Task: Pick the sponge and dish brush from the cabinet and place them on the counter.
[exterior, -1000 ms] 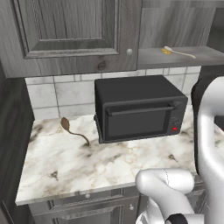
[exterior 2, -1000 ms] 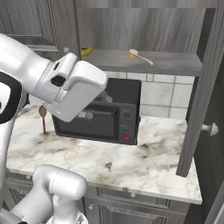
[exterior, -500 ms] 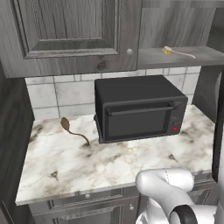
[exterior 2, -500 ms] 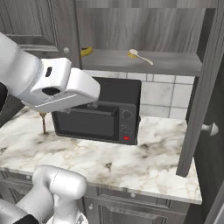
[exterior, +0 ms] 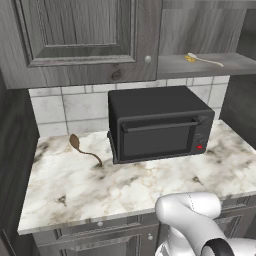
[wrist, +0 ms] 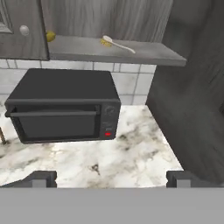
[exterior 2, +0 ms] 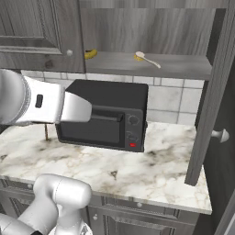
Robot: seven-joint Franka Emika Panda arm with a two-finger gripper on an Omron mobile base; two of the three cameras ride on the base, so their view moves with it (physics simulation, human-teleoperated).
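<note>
The dish brush [wrist: 117,44], a thin white handle with a small yellow head, lies on the grey shelf of the open cabinet [wrist: 131,54] above the microwave. It also appears as the dish brush [exterior 2: 147,58] and the dish brush [exterior: 202,59] in the two base views. My gripper [wrist: 111,179] hangs over the marble counter [wrist: 135,153], well below and in front of the shelf. It is open, its fingertips [wrist: 41,178] wide apart with nothing between them. The sponge is at the shelf's left end.
A black microwave [exterior: 160,125] stands on the counter [exterior: 100,185] under the shelf. The yellow sponge [exterior 2: 90,54] lies at the shelf's left end. The open cabinet door [exterior 2: 213,92] juts out on the right. A brown spoon [exterior: 82,147] lies left of the microwave.
My arm has swung down and left across the right base view, from in front of the shelf to microwave height. It has left the right edge of the left base view. The gripper stays open.
</note>
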